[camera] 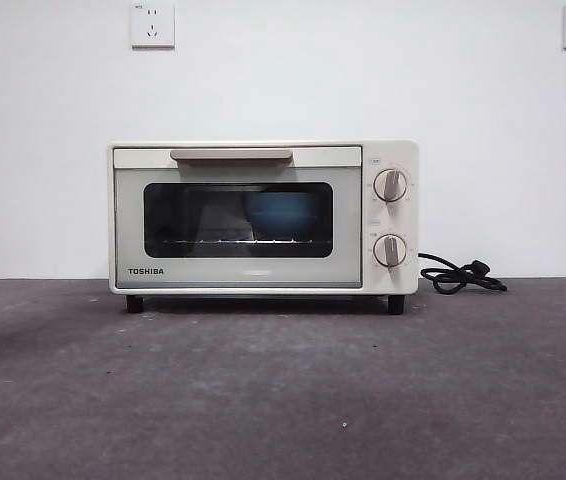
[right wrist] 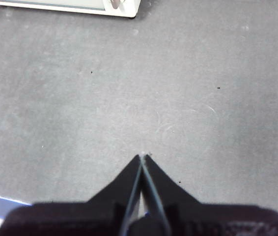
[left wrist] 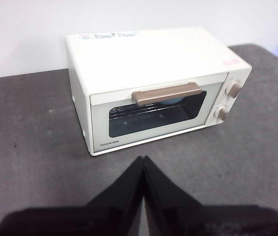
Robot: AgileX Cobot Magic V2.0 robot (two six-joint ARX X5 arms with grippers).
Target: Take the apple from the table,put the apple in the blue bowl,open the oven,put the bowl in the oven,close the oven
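Note:
The cream-white oven [camera: 263, 217] stands on the dark grey table [camera: 283, 390] with its glass door closed and its beige handle [camera: 231, 155] up. Through the glass I see the blue bowl [camera: 281, 212] on the rack inside. The apple is hidden from view. In the left wrist view the oven [left wrist: 153, 88] sits well ahead of my left gripper [left wrist: 143, 160], which is shut and empty above the bare table. My right gripper [right wrist: 142, 157] is also shut on nothing, over bare table, with only a corner of the oven [right wrist: 114, 6] far from it.
A black power cord [camera: 461, 274] lies coiled on the table to the right of the oven. Two wall sockets [camera: 152, 24] sit high on the white wall behind. Neither arm shows in the front view.

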